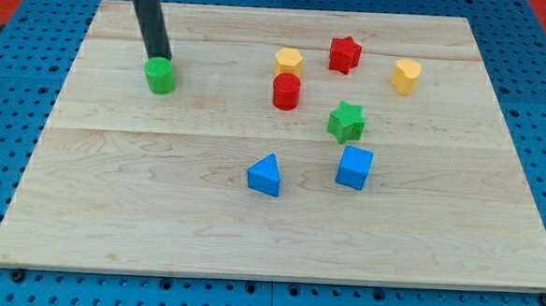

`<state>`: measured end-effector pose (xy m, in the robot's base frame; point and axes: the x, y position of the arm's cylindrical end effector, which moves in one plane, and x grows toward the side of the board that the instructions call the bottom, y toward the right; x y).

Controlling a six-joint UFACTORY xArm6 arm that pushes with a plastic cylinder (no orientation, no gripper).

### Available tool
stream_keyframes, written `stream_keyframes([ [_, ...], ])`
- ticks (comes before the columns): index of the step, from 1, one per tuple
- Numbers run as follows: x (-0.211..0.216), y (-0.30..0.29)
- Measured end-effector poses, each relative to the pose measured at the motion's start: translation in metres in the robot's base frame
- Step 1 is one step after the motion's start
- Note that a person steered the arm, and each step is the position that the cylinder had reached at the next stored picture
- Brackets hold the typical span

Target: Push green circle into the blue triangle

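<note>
- Wooden board (157, 213), pale planks, sits on a blue pegboard table (4, 101); red surface shows at the far corners.
- My tip (162, 58) comes down from the far left of the view, dark rod tilted slightly, lower end right at the far edge of the green circle (161, 75). Looks touching or just about; cannot tell for sure.
- Tool state: plain rod, no jaws, so nothing to open or close and nothing held; it only rests against the block's far side.
- Green circle is on the far-left part of the board, well apart from every other block.
- Blue triangle (265, 175) sits near the board's middle, toward the near side, well to the right of and nearer than the green circle.
- Blue cube (354, 168) just right of the blue triangle, a gap between them.
- Green star (347, 121) just beyond the blue cube, close but apart.
- Red cylinder (286, 91) in the far middle, with a yellow hexagon (288, 60) touching or nearly touching its far side.
- Red star (345, 55) right of the yellow hexagon, near the far edge.
- Yellow block (406, 76), rounded, shape unclear, farthest right, alone.
</note>
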<state>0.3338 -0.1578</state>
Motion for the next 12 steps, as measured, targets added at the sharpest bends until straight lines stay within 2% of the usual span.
stream_keyframes([
  [1,0.053,0.011],
  [2,0.077,0.016],
  [3,0.049,-0.017],
  [5,0.094,-0.011],
  [7,0.127,0.064],
  [8,0.107,0.017],
  [10,0.160,0.043],
  [12,0.183,0.074],
])
